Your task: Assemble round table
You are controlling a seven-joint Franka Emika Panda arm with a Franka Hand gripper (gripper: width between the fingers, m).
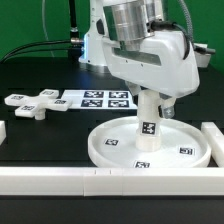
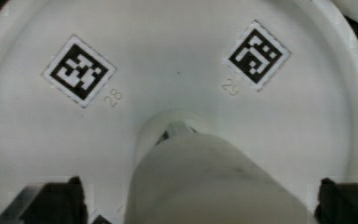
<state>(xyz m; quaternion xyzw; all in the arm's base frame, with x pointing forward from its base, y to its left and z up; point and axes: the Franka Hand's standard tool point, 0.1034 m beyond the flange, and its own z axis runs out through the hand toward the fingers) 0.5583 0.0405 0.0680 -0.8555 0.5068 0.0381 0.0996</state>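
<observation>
We judge that the step in hand is fitting the stubby post [image 1: 148,125] into the round disc [image 1: 112,138]. The post stands upright at the disc's middle, on the bench [image 1: 40,140], with the arm straight above it.

In the wrist view the fingers [image 2: 55,200] stand wide apart on either side of the post [image 2: 202,185]. A gap shows on each side, so we take them to be open and holding nothing. We cannot tell from either view whether the post is fully seated.

If it is not, the next move calls for closing squarely on the post and turning it without tilting it or dragging the disc. If it is seated, the arm must lift straight clear. It can then go for the cross-shaped piece [image 1: 33,103], which lies well apart toward the exterior view's left, beside the marker board [image 1: 100,98].
</observation>
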